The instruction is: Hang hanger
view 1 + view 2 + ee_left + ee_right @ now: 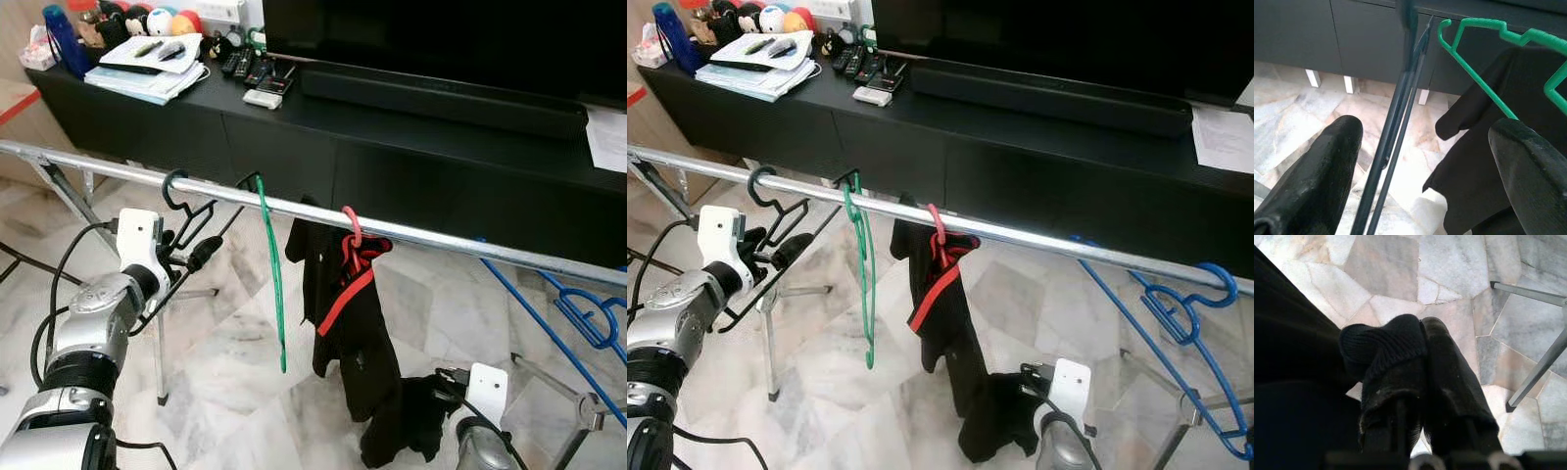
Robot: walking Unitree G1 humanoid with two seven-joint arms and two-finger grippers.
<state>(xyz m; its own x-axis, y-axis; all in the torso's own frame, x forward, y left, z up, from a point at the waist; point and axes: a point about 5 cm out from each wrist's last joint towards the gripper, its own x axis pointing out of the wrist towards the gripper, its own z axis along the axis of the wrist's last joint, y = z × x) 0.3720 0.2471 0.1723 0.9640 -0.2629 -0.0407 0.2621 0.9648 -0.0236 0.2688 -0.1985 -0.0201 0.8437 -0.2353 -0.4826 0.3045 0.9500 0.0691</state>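
A black wire hanger (pixel 194 227) hangs by its hook on the silver rail (pixel 441 235), near the rail's left end. My left gripper (pixel 196 251) is open just below the rail, and the hanger's thin wires (pixel 1396 127) run between its two fingers (pixel 1327 166). To the right on the rail hang a green hanger (pixel 275 284) and a red hanger (pixel 351 227) carrying a black garment with red trim (pixel 353 333). My right gripper (pixel 1422 333) is low at the garment's bottom, shut on its black knit cuff (pixel 1383 342).
A blue hanger (pixel 1176 304) hangs at the rail's right end. Behind the rail stands a long black TV console (pixel 392 147) with a TV, remotes and papers on it. The rack's metal legs (pixel 1542 362) stand on the marble floor (pixel 235 352).
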